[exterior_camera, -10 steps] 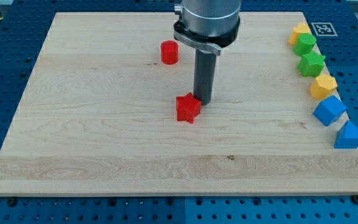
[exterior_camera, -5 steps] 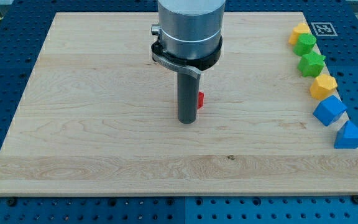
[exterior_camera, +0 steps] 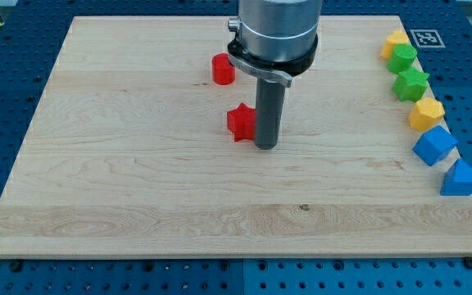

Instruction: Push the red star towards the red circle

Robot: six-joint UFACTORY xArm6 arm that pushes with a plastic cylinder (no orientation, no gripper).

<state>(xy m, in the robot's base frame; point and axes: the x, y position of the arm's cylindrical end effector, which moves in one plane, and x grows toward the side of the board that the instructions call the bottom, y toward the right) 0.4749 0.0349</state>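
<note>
The red star (exterior_camera: 240, 123) lies near the middle of the wooden board (exterior_camera: 121, 180). The red circle (exterior_camera: 223, 69), a short cylinder, stands above it and slightly to the view's left. My tip (exterior_camera: 266, 145) rests on the board right beside the star, on its right and a little below it, touching or nearly touching its edge. The rod's wide grey body hides the board above the tip.
Along the board's right edge runs a line of blocks: a yellow block (exterior_camera: 396, 42), a green block (exterior_camera: 401, 58), a green star (exterior_camera: 410, 83), a yellow hexagon-like block (exterior_camera: 425, 114), a blue block (exterior_camera: 433, 145) and a blue triangle (exterior_camera: 460, 178).
The red star has moved up the view, closer to the red circle. My tip swung from the star's upper right, round below it, and now stands at its lower right.
</note>
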